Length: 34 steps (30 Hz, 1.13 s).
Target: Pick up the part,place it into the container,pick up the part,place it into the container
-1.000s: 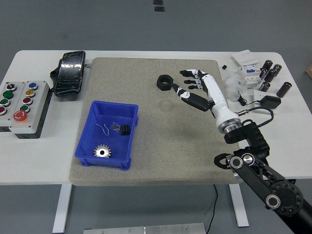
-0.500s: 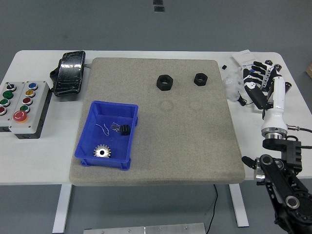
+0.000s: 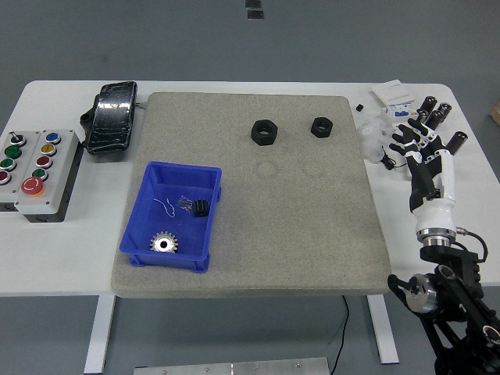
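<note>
Two black hex nuts lie on the grey mat [image 3: 258, 234]: a larger one [image 3: 264, 131] and a smaller one [image 3: 320, 126] to its right. The blue container [image 3: 173, 215] sits at the mat's left and holds a metal gear [image 3: 163, 243], a small black part [image 3: 201, 208] and a bit of wire. My right hand [image 3: 419, 148] is at the table's right side, off the mat, fingers spread and empty, well right of both nuts. My left arm is out of view.
A button box [image 3: 37, 164] stands at the far left, and a black wrapped device [image 3: 112, 117] at the back left. Small black cylinders [image 3: 432, 109], a white box [image 3: 394, 97] and clear plastic [image 3: 374, 134] crowd the back right corner beside my hand.
My right hand has pulled back from beside the nuts to the table's right side, uncovering the smaller nut. The nuts and the container have stayed put.
</note>
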Motion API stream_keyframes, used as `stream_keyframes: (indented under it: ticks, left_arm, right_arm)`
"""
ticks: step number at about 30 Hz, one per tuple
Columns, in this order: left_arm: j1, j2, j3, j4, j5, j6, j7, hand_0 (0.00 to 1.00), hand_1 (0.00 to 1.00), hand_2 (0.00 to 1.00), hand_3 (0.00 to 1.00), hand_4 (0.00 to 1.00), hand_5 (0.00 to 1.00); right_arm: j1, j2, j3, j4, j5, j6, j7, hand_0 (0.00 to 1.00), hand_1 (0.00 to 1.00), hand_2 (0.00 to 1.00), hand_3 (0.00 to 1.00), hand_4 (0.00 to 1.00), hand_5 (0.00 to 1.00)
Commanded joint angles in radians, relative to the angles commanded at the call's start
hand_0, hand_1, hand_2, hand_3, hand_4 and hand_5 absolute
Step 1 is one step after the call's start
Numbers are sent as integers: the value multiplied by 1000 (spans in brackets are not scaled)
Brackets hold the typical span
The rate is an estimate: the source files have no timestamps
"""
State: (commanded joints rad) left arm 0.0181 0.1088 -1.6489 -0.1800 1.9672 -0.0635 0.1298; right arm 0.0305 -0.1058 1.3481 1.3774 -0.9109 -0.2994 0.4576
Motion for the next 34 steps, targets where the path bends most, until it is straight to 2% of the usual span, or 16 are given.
stream_keyframes:
  ticks: [22, 34]
  left_arm:
    - [-32, -14, -26, 0, 28, 14, 4, 656, 599, 555, 615, 645, 404]
    - [-40, -6, -25, 0, 33, 15, -3, 657, 599, 554, 614, 646, 392]
  right_arm:
    - [43, -16, -15, 10, 39, 1, -4, 598, 637, 634, 658, 752, 414]
    - [63, -15, -28, 4, 42, 2, 0, 601, 639, 632, 656, 740, 428]
